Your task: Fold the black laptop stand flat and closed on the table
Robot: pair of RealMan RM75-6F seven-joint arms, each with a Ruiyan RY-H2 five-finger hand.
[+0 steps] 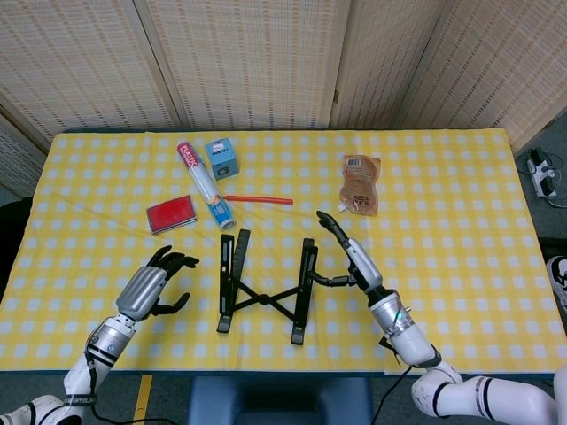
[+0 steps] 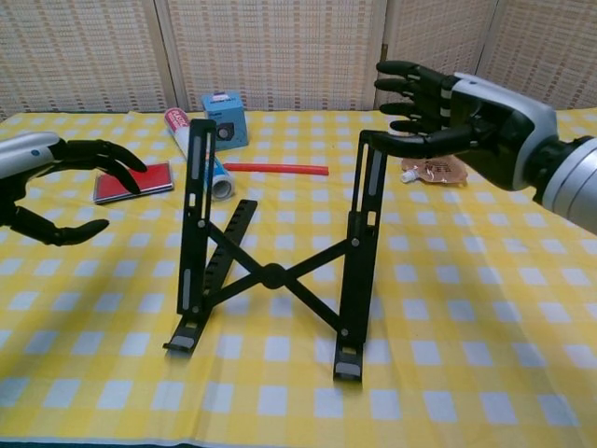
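Nearest the robot, the black laptop stand sits unfolded on the yellow checked desk, resting on its two front feet with its two side bars raised steeply and joined by crossed struts that meet at a central pivot. In the head view the stand lies near the front edge of the desk, between the two hands.

The left hand is just off the stand's left bar, apart from it. Its fingers are spread and curved, thumb below, and it holds nothing. From above the same hand hovers over the desk left of the stand.

The right hand is raised by the top of the stand's right bar. Its fingers are spread wide and empty; the thumb reaches toward the top of that bar, but whether it touches cannot be told. From above, this hand is on the right of the stand.

Farther back on the left lies a flat red box. Beside it a white tube lies at an angle, and a small blue box stands just behind the tube. A red pen lies just right of the tube's near end. Well to the right, a brown pouch lies flat. Woven screens stand behind the desk.
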